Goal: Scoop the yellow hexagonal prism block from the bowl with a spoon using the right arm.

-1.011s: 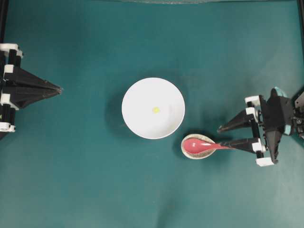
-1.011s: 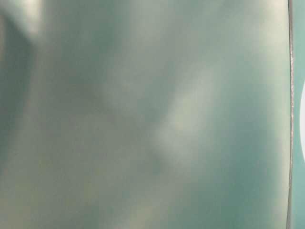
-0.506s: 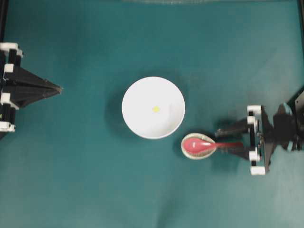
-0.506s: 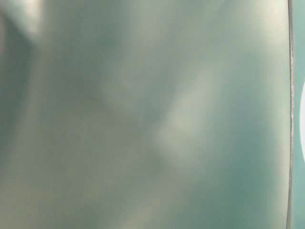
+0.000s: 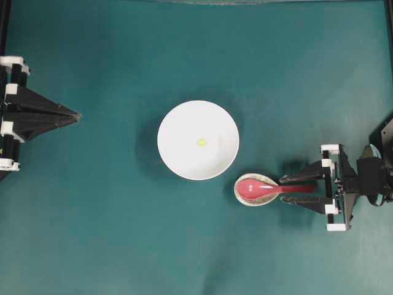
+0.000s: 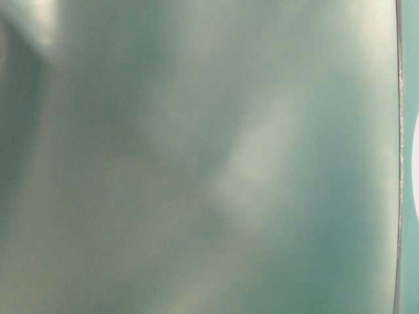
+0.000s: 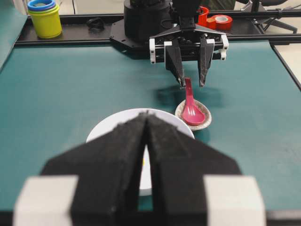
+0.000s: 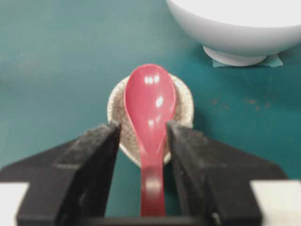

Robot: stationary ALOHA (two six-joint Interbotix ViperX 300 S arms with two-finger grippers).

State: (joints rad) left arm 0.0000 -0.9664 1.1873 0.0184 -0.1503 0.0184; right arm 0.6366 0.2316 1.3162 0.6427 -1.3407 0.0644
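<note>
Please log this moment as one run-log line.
right gripper: open, straddling pink-red soup spoon handle | spoon: on speckled rest | yellow block: in white bowl

Teal table mat (image 5: 110, 233), seen from overhead. At centre, a white bowl (image 5: 178, 153). Just right of it and nearer, touching or almost touching its rim, a small speckled oval rest (image 5: 265, 180). Beyond the far edge in the left wrist view, a black ledge (image 7: 70, 35).

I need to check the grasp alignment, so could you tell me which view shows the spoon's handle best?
The right wrist view: the spoon handle runs between the open right gripper fingers. Overhead and left wrist show it smaller; table-level shows nothing of it.
</note>
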